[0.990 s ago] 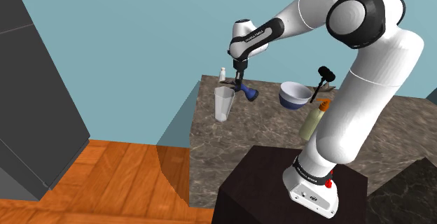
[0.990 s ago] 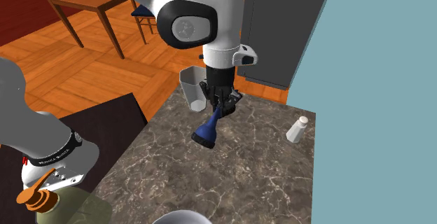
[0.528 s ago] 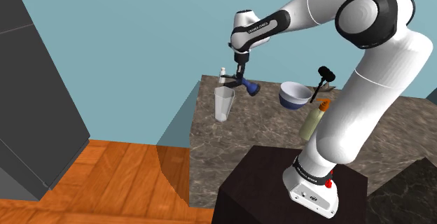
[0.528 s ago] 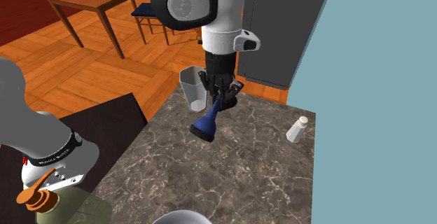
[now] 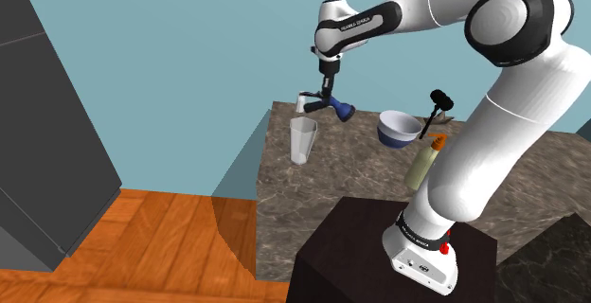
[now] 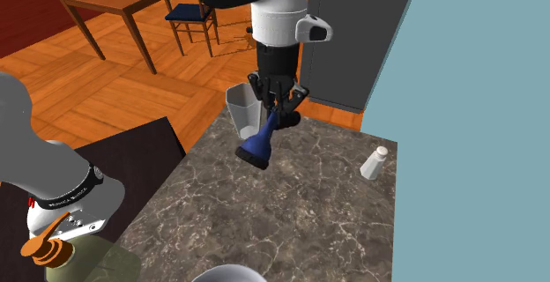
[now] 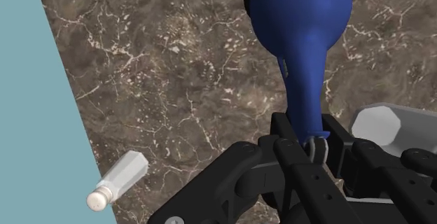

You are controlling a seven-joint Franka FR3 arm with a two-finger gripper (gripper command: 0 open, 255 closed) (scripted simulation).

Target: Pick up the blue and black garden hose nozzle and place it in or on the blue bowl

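The hose nozzle [image 6: 260,145], with a blue flared head and black grip, hangs tilted above the marble counter [image 6: 300,210]. My gripper [image 6: 278,117] is shut on its black grip, head pointing down and away. In the shoulder view the gripper [image 5: 327,91] holds the nozzle [image 5: 339,110] high over the counter's far end, left of the blue bowl [image 5: 400,128]. In the wrist view the blue head [image 7: 301,19] stretches out beyond the gripper [image 7: 311,145]. The bowl's rim [image 6: 229,274] peeks in at the second exterior view's bottom edge.
A clear cup [image 5: 302,140] stands on the counter below the gripper, near the edge. A small white shaker [image 6: 375,162] stands by the teal wall. A soap bottle with an orange pump [image 5: 426,159] and a black-headed tool [image 5: 438,102] stand beside the bowl.
The arm has lifted the nozzle higher above the counter, and the gripper stays shut on it. Nothing on the counter has moved.
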